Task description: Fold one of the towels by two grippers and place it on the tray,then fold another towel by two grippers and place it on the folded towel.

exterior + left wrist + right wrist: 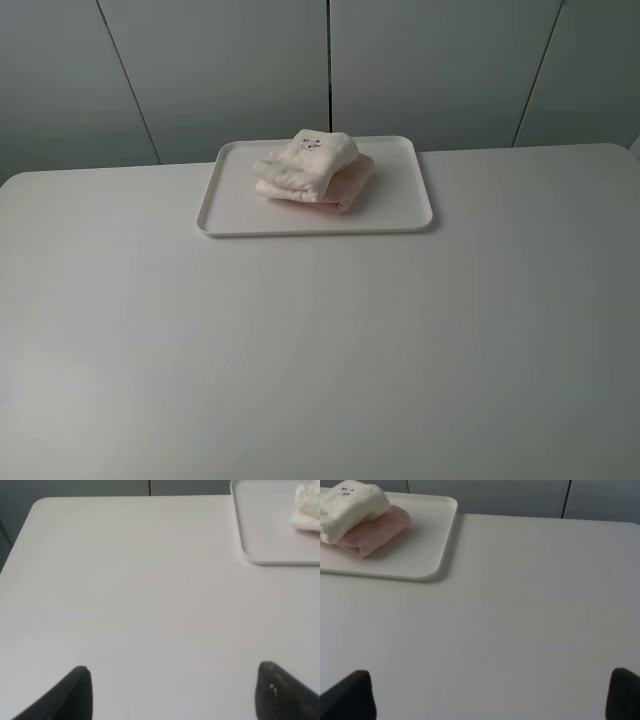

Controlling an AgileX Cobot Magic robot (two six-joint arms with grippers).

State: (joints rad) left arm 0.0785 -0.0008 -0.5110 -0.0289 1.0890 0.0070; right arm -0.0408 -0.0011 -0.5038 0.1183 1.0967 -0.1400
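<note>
The white tray (225, 205) sits at the back middle of the table. On it lies the folded pale pink towel (350, 185), and the folded cream-white towel (305, 160) rests on top of it. Neither arm shows in the exterior high view. In the left wrist view my left gripper (172, 690) stands open over bare table, well short of the tray (260, 540) and the cream-white towel (307, 510). My right gripper (490, 695) is open too, nothing between its fingers, away from the tray (420, 555), the pink towel (377, 532) and the cream-white towel (350, 505).
The white table (320, 350) has rounded back corners. Grey wall panels (230, 70) stand right behind its far edge.
</note>
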